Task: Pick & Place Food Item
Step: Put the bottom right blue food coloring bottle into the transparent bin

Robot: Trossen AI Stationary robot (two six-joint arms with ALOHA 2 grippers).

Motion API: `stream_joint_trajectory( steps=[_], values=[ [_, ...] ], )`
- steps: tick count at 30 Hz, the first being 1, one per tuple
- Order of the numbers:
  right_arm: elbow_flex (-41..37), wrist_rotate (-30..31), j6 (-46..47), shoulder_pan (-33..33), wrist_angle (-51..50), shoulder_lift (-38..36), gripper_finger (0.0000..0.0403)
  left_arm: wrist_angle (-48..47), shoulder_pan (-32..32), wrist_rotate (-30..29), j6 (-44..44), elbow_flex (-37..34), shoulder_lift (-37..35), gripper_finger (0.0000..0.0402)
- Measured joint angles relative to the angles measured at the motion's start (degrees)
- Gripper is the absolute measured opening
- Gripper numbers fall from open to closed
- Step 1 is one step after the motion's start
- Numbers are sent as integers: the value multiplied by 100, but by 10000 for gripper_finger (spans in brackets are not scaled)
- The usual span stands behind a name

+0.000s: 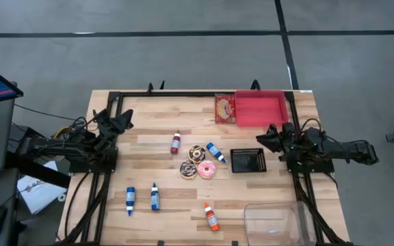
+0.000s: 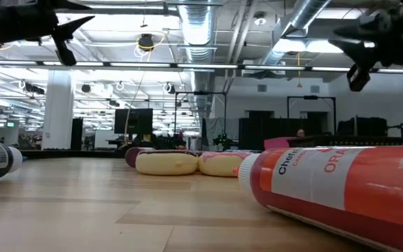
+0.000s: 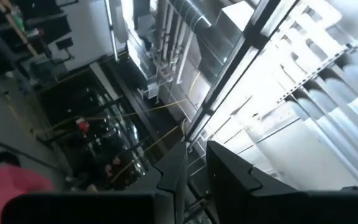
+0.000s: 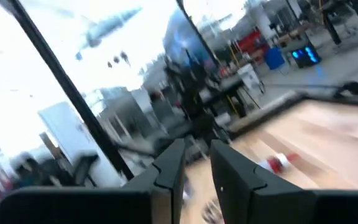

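Note:
Three donuts lie flat at the table's middle: a chocolate one, a brown-frosted one and a pink one. In the low view they show as pale rings. A red-and-yellow food packet lies beside a red tray at the far edge. My left gripper hangs raised over the table's left side, slightly open and holding nothing. My right gripper hangs raised over the right side, also slightly open and holding nothing. Both point toward the middle and tip upward.
A dark red bottle and a blue one lie next to the donuts. Two blue bottles and an orange one lie near the front. A black tray and a clear tub sit on the right.

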Motion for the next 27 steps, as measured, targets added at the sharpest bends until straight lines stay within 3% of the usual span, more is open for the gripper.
stream_joint_trajectory(
  steps=[3, 7, 10, 14, 17, 19, 21, 22, 27],
  values=[
    [2, 134, 737, -35, 725, -3, 71, 1, 0, -82, -407, 6, 376, 58],
    [2, -83, 792, -46, 1450, -4, 71, 22, -36, 94, -577, 183, 1212, 58],
    [2, -260, 788, -53, 1540, -3, 71, 155, -52, 247, -585, 428, 1910, 58],
    [2, 304, 1047, -53, 1188, 19, 71, 548, 3, 260, -481, 784, 2746, 61],
    [2, 467, 1301, -53, 1363, 15, 71, 961, 85, 609, -174, 1260, 3207, 63],
    [2, 466, 1352, -49, 1577, 15, 71, 716, 226, 1002, 59, 1684, 3354, 62],
    [4, 471, 1371, -49, 1806, 15, 71, -338, 404, 1605, 190, 2277, 3376, 58],
    [14, 486, 1380, -49, 1854, 14, 71, -1307, 494, 1919, 200, 2624, 3343, 56],
    [164, 577, 1575, -49, 1847, 33, 71, -7313, 578, 3261, 966, 4788, 3724, 54]
  ],
)
